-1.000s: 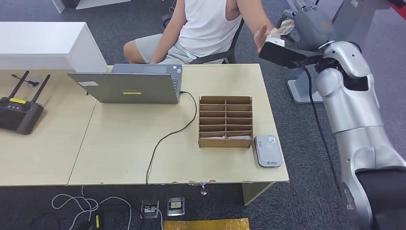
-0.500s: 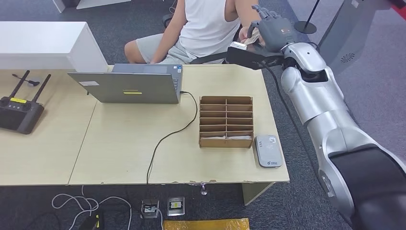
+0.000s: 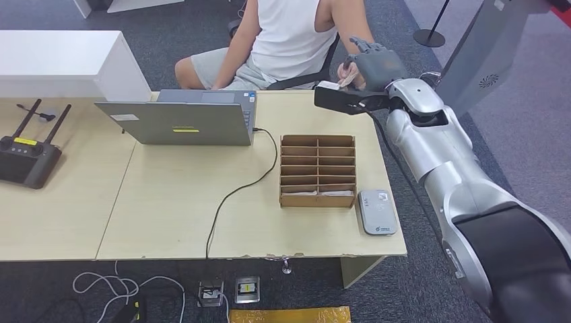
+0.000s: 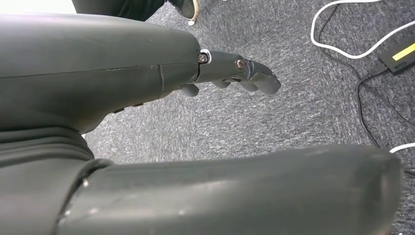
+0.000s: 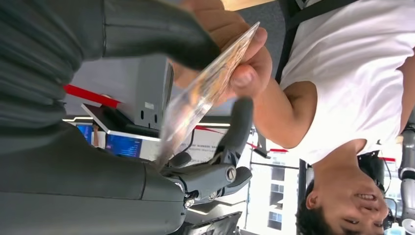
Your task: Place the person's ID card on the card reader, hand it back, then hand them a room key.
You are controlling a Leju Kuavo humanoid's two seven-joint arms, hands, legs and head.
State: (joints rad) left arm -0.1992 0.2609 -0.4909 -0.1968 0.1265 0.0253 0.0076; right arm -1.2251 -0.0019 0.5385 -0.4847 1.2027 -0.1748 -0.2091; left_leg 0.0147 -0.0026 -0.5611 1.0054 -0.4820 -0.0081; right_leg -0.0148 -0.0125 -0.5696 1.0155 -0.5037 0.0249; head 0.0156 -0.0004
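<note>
My right hand (image 3: 377, 64) is raised past the table's far right corner, up against the seated person's hand (image 3: 348, 68). The ID card (image 5: 205, 93) lies between my thumb and fingers, and the person's fingers (image 5: 242, 56) pinch its far end. In the head view the ID card (image 3: 347, 79) is a small pale sliver between the two hands. The grey card reader (image 3: 377, 211) lies flat at the table's near right. Beside it stands a wooden slotted box (image 3: 317, 170) with pale cards in its nearest slots. My left hand (image 4: 122, 73) hangs over the carpet, holding nothing, fingers loosely apart.
An open laptop (image 3: 182, 120) stands at the table's far middle, its black cable running to the near edge. A black remote controller (image 3: 27, 158) lies on the left table. The person sits on a chair just beyond the table. Cables and a power brick lie on the floor.
My right arm has swung left from beyond the table's right side to its far right corner. The person's hand, open before, now pinches the card in my hand.
</note>
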